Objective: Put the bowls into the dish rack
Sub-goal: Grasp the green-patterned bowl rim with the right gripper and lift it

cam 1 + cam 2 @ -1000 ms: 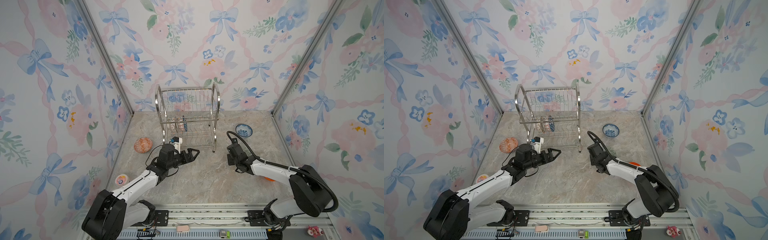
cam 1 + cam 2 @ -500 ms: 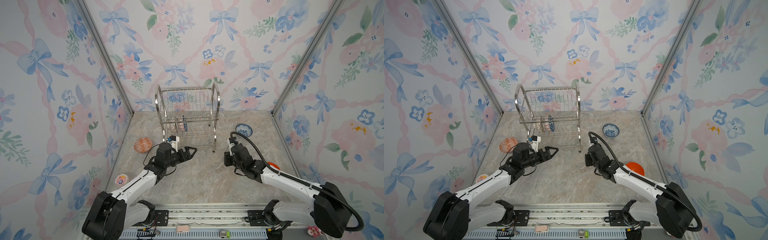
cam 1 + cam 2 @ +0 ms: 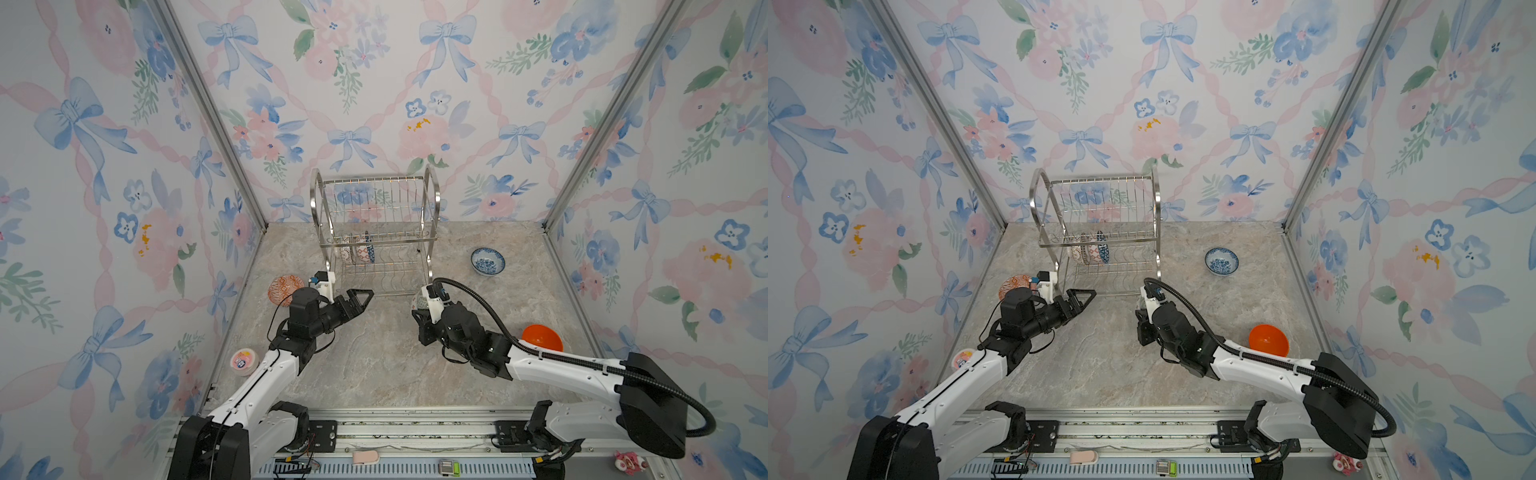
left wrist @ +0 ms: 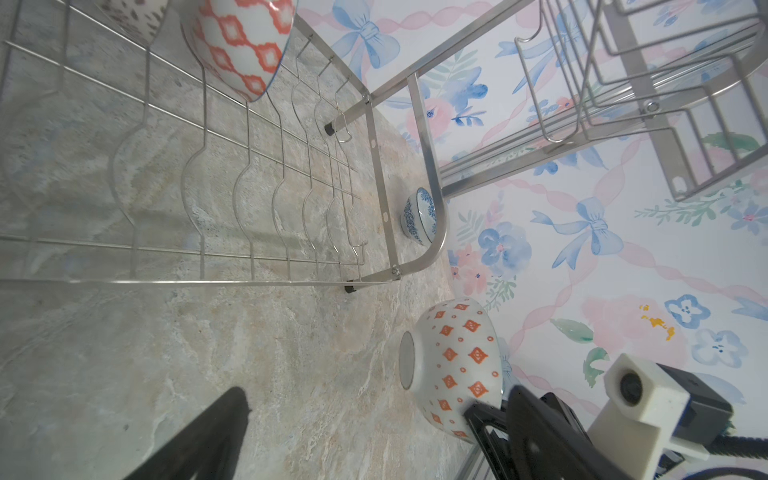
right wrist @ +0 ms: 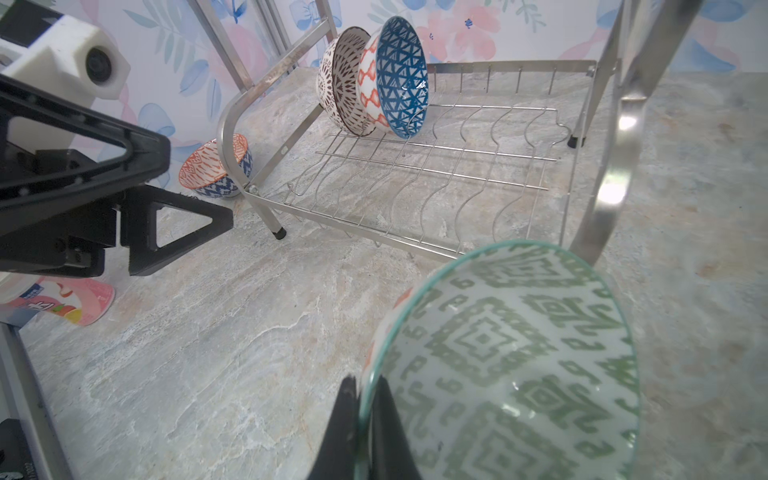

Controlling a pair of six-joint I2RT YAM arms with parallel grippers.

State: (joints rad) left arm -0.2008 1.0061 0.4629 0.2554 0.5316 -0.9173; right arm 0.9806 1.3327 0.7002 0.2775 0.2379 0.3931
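My right gripper (image 5: 365, 388) is shut on the rim of a bowl (image 5: 519, 361), green-patterned inside and orange-diamond outside, held tilted just off the dish rack's (image 3: 434, 195) front right leg. In both top views this bowl (image 3: 419, 300) peeks out past the wrist. My left gripper (image 3: 358, 297) is open and holds nothing, in front of the rack's left leg. Two bowls (image 5: 374, 79) stand on edge in the lower tier. On the table sit a blue-white bowl (image 3: 488, 261), an orange-red patterned bowl (image 3: 284, 289) and a plain orange bowl (image 3: 542, 337).
A small pink-lidded tub (image 3: 244, 360) lies near the left wall. Floral walls close in three sides. The rack's lower wire slots (image 5: 457, 174) to the right of the two bowls hold nothing. A small toy (image 3: 627, 461) sits on the front rail.
My right arm has carried its bowl left, toward the rack's front right leg, uncovering the plain orange bowl. The open left gripper has drawn back a little to the left.
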